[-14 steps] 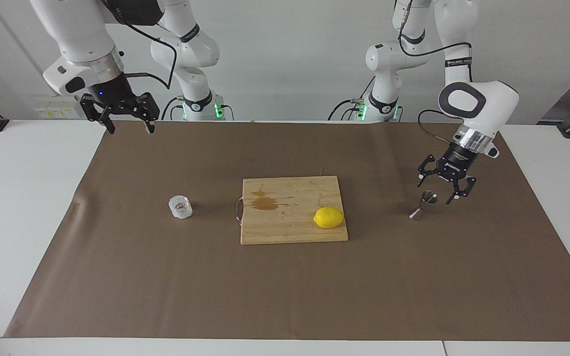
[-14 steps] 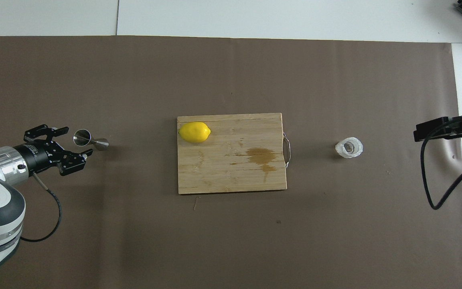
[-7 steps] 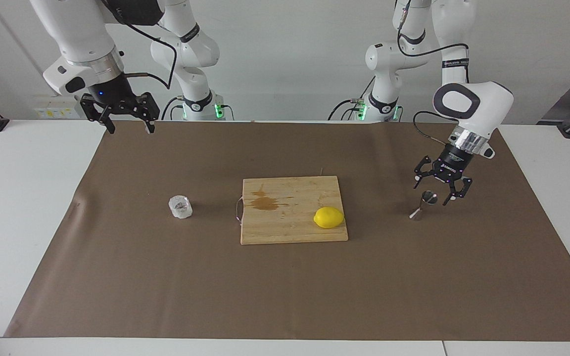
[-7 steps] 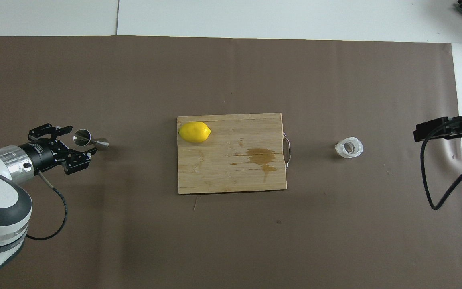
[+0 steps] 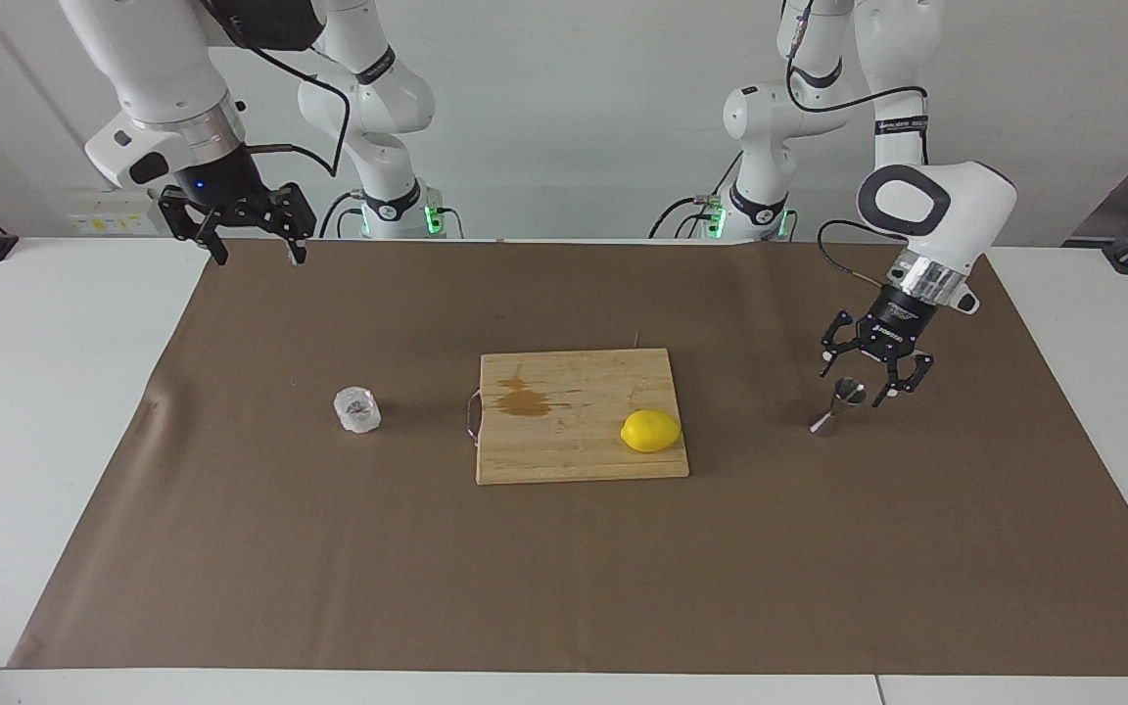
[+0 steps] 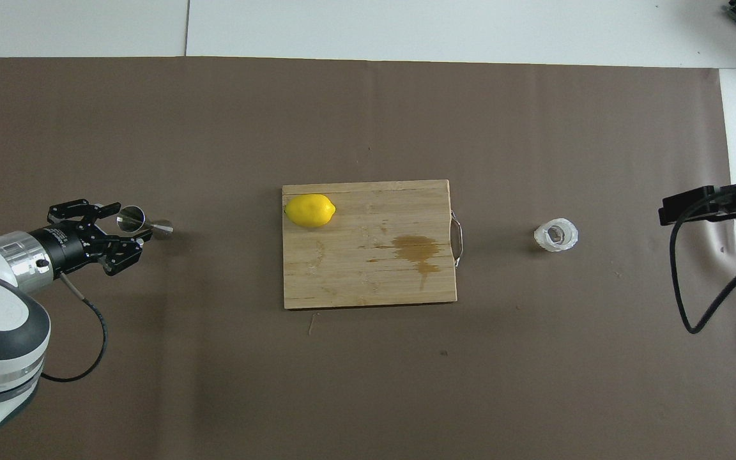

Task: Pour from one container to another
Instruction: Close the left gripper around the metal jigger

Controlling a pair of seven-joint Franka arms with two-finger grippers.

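Note:
The steel hourglass jigger [image 5: 837, 408] stands upright on the brown mat toward the left arm's end of the table; it also shows in the overhead view [image 6: 145, 223]. My left gripper [image 5: 856, 387] is open, tilted down, with its fingers on either side of the jigger's upper cone [image 6: 128, 223]; I cannot tell whether they touch it. The clear textured glass cup [image 5: 357, 409] stands on the mat toward the right arm's end [image 6: 556, 235]. My right gripper [image 5: 258, 257] is open and empty, held high over that end of the mat, waiting.
A wooden cutting board [image 5: 574, 450] [image 6: 355, 281] lies mid-table between cup and jigger. A yellow lemon [image 5: 650, 431] sits on its corner nearest the jigger [image 6: 310, 211]. A brown stain [image 5: 525, 399] marks the board near its wire handle.
My left gripper has moved in toward the jigger, so its open fingers now flank the upper cone. The jigger, cup and right arm have not moved.

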